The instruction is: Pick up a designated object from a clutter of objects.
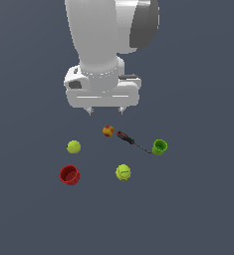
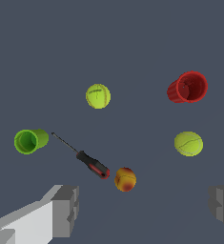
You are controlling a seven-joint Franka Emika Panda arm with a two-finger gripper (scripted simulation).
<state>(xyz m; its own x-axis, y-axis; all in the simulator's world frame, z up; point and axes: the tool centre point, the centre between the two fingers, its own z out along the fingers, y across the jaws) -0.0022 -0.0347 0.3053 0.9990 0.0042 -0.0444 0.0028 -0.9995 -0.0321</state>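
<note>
Jaws are wide apart on your gripper [image 1: 106, 111], nothing held. 2 look-alike balls, but the target is the red-yellow ball by the screwdriver handle.

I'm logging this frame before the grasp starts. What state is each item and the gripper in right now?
gripper: open, empty, above the items.
tennis ball beside the red cup: resting free, untouched.
other tennis ball: resting free, seam marks showing.
red cup: standing upright.
green cup: standing upright.
screwdriver: lying flat, tip near the green cup.
red-yellow ball: resting by the screwdriver handle.
</note>
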